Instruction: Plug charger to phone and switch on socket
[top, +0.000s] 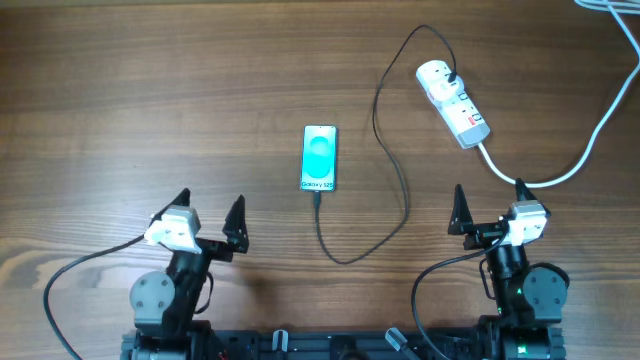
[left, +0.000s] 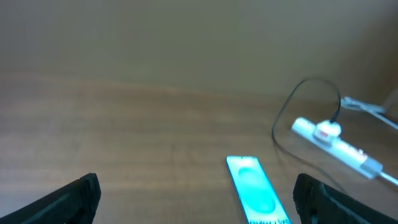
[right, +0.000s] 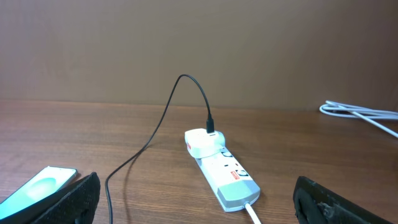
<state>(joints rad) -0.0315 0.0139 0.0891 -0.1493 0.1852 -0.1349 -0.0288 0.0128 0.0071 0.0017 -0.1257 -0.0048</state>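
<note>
The phone (top: 319, 158) lies flat mid-table, its cyan screen lit; it also shows in the left wrist view (left: 254, 191) and at the left edge of the right wrist view (right: 36, 186). The charger (top: 404, 205), a thin black cable, runs from a white adapter on the socket (top: 453, 102), loops toward me, and its tip meets the phone's near edge; whether it is seated I cannot tell. The socket (right: 225, 174) lies far right. My left gripper (top: 210, 205) stands open near-left of the phone. My right gripper (top: 490, 195) stands open, nearer than the socket. Both hold nothing.
A thick white cable (top: 600, 130) leaves the socket's near end and curves off to the far right corner, where more of the white cable (right: 360, 113) lies. Bare wooden table (top: 120, 100) spreads to the left and far side.
</note>
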